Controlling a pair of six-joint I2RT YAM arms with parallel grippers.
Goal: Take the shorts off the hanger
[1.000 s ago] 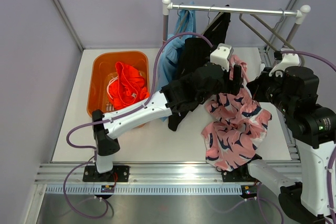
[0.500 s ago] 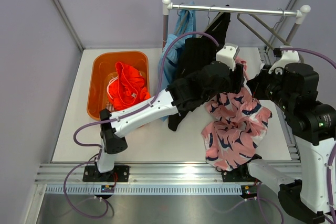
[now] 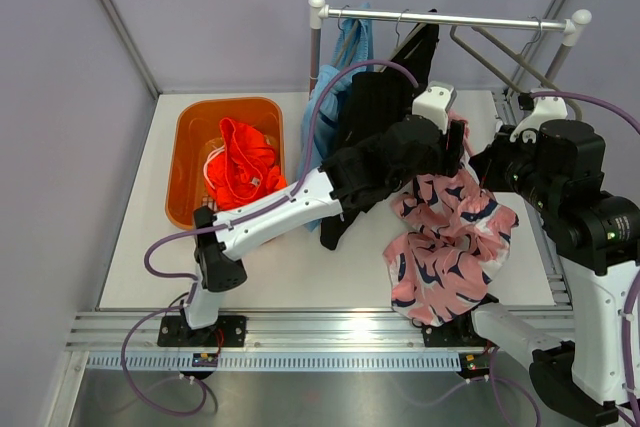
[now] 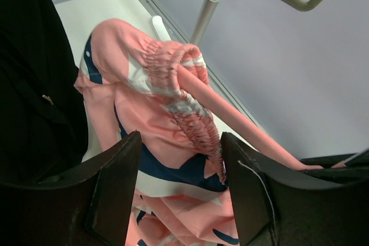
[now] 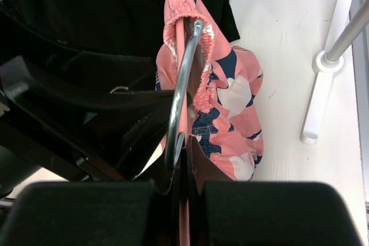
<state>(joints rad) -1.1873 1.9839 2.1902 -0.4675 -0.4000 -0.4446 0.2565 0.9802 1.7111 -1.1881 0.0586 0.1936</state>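
In the overhead view, the pink shorts with navy-and-white pattern (image 3: pixel 450 237) are hanging at centre right. The black shorts (image 3: pixel 375 107) and light blue shorts (image 3: pixel 330 107) are hanging below the silver rack rail (image 3: pixel 450 19) at upper centre, and the bright orange shorts (image 3: pixel 245 162) are lying in the orange plastic bin (image 3: pixel 188 147) at left. In the left wrist view, the left gripper (image 4: pixel 181 171) is partly open and closing, its fingers straddling the gathered pink waistband on the pink hanger arm (image 4: pixel 242 125) without clamping it. In the right wrist view, the right gripper (image 5: pixel 181 165) is pinching the pink hanger body at lower centre, with its jaws almost fully closed.
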